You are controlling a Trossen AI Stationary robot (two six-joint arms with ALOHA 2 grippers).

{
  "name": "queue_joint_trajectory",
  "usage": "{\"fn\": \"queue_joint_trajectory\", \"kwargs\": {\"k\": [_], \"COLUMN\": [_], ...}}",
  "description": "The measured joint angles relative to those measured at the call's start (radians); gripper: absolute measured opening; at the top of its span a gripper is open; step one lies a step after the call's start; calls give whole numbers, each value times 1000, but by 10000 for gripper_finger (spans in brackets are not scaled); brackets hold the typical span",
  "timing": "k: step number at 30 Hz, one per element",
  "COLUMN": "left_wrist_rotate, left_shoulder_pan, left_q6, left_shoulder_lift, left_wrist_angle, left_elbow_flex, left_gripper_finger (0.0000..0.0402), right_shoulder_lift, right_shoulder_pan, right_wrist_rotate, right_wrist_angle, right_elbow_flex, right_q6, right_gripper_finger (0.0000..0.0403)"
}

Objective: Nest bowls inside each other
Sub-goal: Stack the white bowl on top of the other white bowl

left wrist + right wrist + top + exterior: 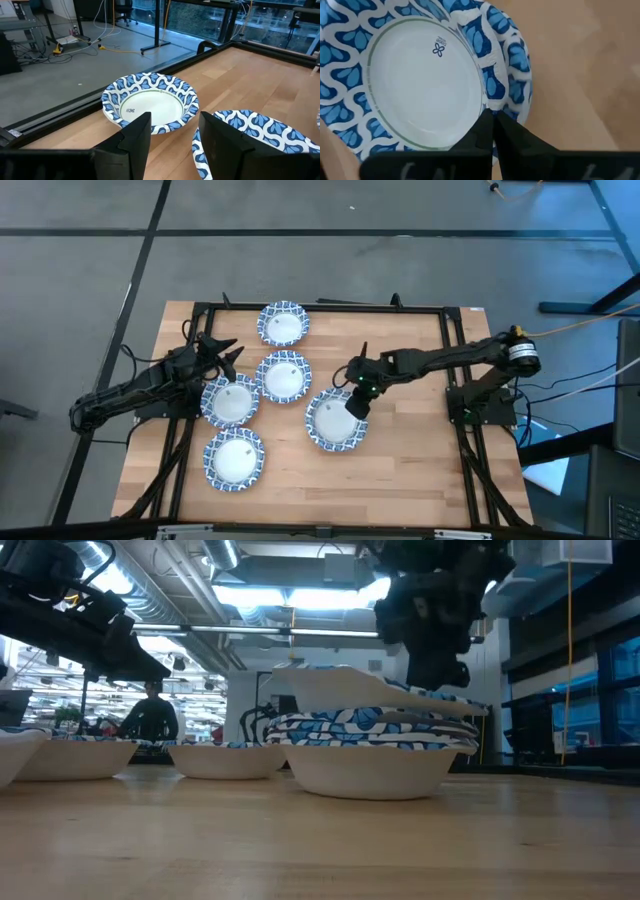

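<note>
A stack of blue-and-white patterned bowls (333, 425) stands right of the table's middle. In the low view its top bowl (350, 685) sits tilted on the stack (370, 755), the side away from the fingers raised. My right gripper (356, 398) is shut on that top bowl's rim. Several single bowls rest on their bases to the left: one near the far edge (283, 323), one in the middle (283, 376), and two at left (231, 401) (234, 459). My left gripper (226, 352) hovers open above the table left of the middle bowl, touching nothing. My right gripper pinches the top bowl's patterned rim (492, 102) between its two fingers, on the stack's far right side. The fingers (435, 665) come slanting down from the table's right. The bowl is tilted, its lower part still resting on the stack beneath.
A black frame rail (320, 307) runs along the table's far edge and sides. Bare wood (420, 470) lies near and right of the stack. In the left wrist view two bowls (150, 102) (255, 137) sit ahead of the open fingers. A person (150, 715) stands in the room beyond.
</note>
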Motion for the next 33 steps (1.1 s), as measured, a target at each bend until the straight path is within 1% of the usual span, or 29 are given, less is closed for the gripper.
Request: {"fn": "queue_joint_trajectory", "kwargs": {"k": [7, 14, 17, 19, 23, 27, 30, 33], "left_wrist_rotate": [0, 0, 0, 1, 34, 77, 157, 279], "left_shoulder_pan": [0, 0, 0, 0, 0, 0, 0, 0], "left_q6": [0, 0, 0, 0, -2, 5, 5, 6], "left_shoulder_lift": [0, 0, 0, 0, 0, 0, 0, 0], "left_wrist_angle": [0, 0, 1, 3, 16, 46, 50, 51], "left_elbow_flex": [0, 0, 0, 0, -2, -3, -3, -3], "left_gripper_finger": [160, 160, 160, 160, 160, 160, 160, 160], "right_shoulder_lift": [25, 23, 4, -22, -84, -124, -128, -124], "right_shoulder_pan": [1, 0, 1, 1, 1, 1, 1, 1], "right_wrist_rotate": [-9, -9, 1, 8, 9, 10, 19, 19], "right_wrist_angle": [1, 6, 14, 59, 136, 160, 158, 155], "right_elbow_flex": [0, 0, 0, 0, 2, 2, 2, 2], "right_q6": [-56, -80, -111, -127, -128, -130, -130, -131], "right_gripper_finger": [72, 148, 169, 178, 183, 183, 183, 184]}}
